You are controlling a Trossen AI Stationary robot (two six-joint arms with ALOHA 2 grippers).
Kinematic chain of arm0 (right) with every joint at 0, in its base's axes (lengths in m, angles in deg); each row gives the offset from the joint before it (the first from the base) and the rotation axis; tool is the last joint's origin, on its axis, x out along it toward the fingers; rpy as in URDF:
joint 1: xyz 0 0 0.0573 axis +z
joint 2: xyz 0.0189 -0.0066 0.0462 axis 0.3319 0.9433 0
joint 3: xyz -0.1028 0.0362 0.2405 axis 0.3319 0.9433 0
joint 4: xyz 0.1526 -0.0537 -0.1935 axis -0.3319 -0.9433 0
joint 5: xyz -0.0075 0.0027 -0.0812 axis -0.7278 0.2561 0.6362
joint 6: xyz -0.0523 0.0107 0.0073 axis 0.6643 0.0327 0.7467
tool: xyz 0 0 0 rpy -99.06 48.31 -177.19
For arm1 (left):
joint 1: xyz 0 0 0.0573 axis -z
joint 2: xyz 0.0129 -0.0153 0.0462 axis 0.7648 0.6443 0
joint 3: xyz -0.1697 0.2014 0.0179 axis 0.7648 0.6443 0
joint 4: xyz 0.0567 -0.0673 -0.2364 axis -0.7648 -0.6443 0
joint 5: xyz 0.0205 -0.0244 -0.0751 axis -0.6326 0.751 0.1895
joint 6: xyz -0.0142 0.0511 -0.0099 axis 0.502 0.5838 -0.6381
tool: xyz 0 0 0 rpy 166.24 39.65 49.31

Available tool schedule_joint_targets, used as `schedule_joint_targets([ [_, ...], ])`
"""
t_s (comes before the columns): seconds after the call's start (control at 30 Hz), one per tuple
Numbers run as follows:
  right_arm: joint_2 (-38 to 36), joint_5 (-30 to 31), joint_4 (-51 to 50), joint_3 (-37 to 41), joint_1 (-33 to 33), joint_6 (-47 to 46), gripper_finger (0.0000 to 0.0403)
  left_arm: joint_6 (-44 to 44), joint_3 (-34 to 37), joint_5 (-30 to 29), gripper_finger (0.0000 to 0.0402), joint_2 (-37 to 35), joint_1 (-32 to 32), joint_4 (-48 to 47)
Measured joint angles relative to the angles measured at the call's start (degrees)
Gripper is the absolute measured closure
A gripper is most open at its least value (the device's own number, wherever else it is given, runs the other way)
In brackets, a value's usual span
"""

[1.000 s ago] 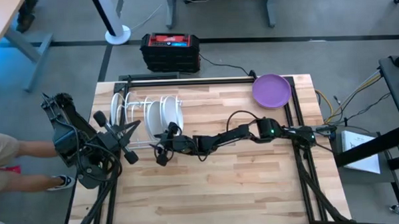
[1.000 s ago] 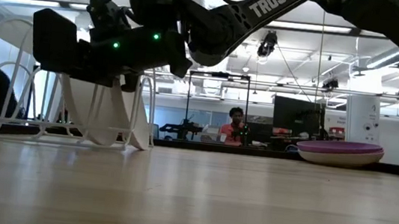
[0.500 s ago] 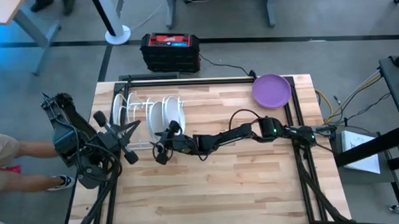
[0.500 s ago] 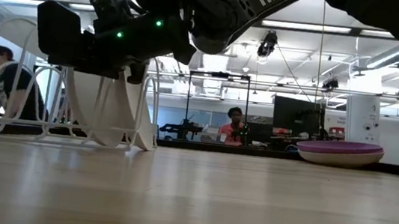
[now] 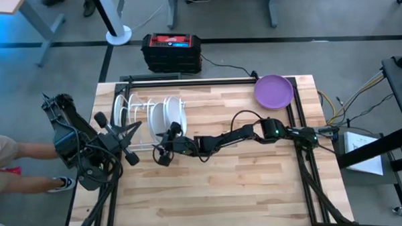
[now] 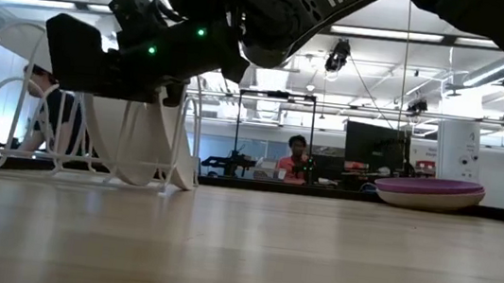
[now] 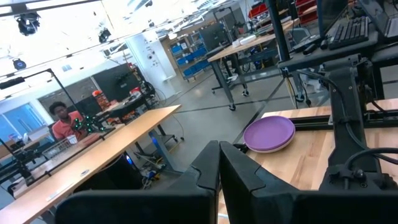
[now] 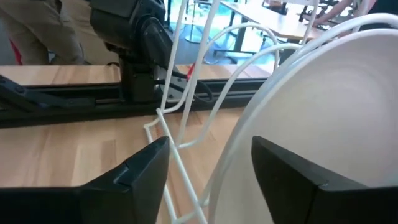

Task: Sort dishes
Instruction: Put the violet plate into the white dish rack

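Right hand (image 5: 163,152) at the rack, fingers spread wide around a white plate's rim; left hand (image 7: 219,180) pinched closed, parked at the desk's left edge.
We see white plates (image 5: 175,114) standing upright in the wire rack (image 5: 131,122), slots keeping them apart; purple plate (image 5: 274,91) sits far back-right, the bare desk (image 5: 257,185) in front leaving clear travel room.

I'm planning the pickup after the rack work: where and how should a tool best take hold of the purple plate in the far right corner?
Probably by the rim. The purple plate lies flat and on a cream-coloured dish, so only its raised edge, seen in the low view, offers a pinch. Coming from its near side, where the wood is bare, looks best; the table's edges lie close behind it.
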Motion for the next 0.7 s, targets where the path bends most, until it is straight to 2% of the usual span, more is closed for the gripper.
schedule_joint_targets([
  [0.17,0.0,2.2,0.0,0.0,0.1,3.5,0.0133,-0.4,0.0,0.0,0.0401,0.0,0.0,0.0],
  [0.3,0.0,2.2,0.0,0.0,0.2,4.4,0.0113,-0.4,0.0,0.0,0.0401,0.0,0.0,0.0],
  [0.47,0.0,2.5,0.0,0.0,0.2,7.1,0.0105,-0.4,0.0,0.0,0.0401,0.0,0.0,0.0],
  [0.7,0.0,2.7,-1.3,-0.1,0.2,7.2,0.0116,-0.7,0.0,0.0,0.0401,0.0,0.0,0.0],
])
